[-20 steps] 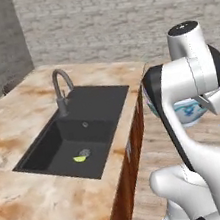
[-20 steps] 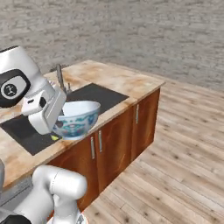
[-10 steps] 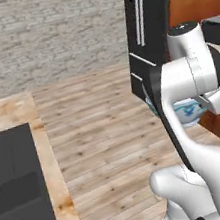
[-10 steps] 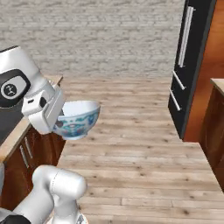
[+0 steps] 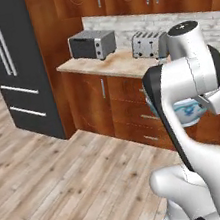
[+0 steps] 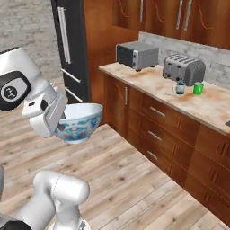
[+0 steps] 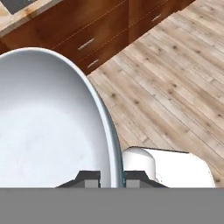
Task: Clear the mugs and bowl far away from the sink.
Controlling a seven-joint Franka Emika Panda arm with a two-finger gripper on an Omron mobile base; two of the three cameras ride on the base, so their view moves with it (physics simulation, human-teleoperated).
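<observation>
Here the pincer [image 7: 111,177] grips the bowl [image 6: 81,121] — fingertips [image 7: 89,178] largely cut off.

arm [image 5: 180,95]: glossy white, rounded links | joints: dark bands, dark round cap with white mark | hand: boxy white | finger tips [image 7: 133,178]: small, dark

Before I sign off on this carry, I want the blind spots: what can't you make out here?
- Bowl, left base view: mostly behind the arm.
- Gripper, hand view: fingers straddle the bowl rim; the grey band cuts off their lower part.
- Mugs, grey and green, right base view: too small to show contents.
- Counter: cut off at the right edge.
</observation>
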